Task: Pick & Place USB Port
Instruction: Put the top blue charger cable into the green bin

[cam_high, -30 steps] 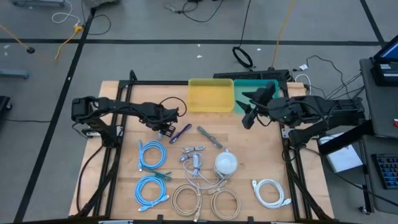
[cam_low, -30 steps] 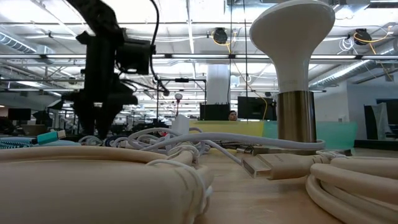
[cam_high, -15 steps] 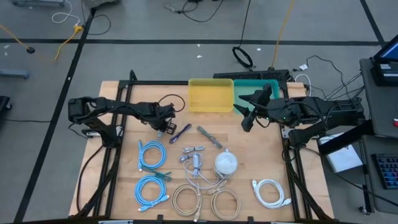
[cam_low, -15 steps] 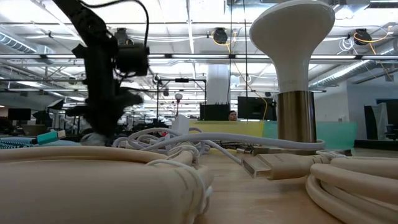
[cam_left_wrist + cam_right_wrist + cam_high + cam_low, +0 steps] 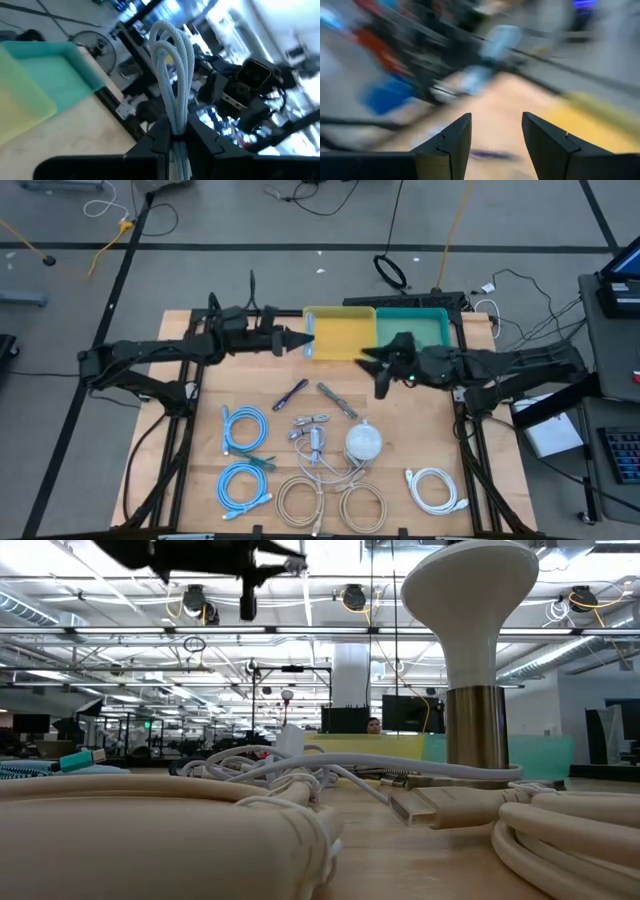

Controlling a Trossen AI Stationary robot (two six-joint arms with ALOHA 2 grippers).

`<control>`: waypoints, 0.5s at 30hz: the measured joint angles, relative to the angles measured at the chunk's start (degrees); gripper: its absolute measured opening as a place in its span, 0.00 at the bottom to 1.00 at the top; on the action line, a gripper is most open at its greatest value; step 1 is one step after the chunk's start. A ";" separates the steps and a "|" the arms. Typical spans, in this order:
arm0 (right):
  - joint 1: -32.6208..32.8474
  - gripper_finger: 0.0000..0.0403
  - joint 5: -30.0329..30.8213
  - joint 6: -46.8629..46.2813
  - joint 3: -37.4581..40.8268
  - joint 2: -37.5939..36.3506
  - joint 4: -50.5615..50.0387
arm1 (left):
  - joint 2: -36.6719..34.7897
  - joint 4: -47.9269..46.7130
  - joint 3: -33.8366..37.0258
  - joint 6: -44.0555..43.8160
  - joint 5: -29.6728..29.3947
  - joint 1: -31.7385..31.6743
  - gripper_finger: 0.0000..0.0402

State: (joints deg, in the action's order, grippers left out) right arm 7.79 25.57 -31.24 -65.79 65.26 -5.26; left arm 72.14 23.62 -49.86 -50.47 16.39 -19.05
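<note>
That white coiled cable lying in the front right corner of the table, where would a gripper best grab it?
Probably straight from above, pinching across the bundled strands on one side of the white coiled cable. It lies flat on the wooden table, with clear space around it, and the loops stack into one graspable band.

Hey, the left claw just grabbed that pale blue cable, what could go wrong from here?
1. The left claw pinches the pale blue looped cable only at its middle, so the loops may slide out before release.
2. It hangs at the yellow plastic bin's left rim, so an early drop could land on the wooden table.
3. The right claw, open, sits near that bin's front, so the arms might collide.
</note>
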 joint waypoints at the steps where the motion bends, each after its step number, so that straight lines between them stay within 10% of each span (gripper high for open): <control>1: -0.84 0.42 -4.64 -1.87 3.16 0.07 9.60 | 0.11 -2.60 -2.03 1.46 0.89 0.10 0.09; 6: -5.10 0.42 -15.07 -13.56 16.57 3.19 42.84 | 3.09 -16.31 -12.34 10.20 3.65 2.92 0.09; 15: -6.54 0.42 -17.08 -14.69 19.75 3.76 49.81 | 5.64 -27.15 -19.81 14.39 1.22 8.92 0.09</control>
State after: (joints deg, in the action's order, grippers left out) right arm 1.26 8.49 -45.93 -46.04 69.02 44.55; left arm 77.78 -3.53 -69.67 -36.08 17.61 -10.13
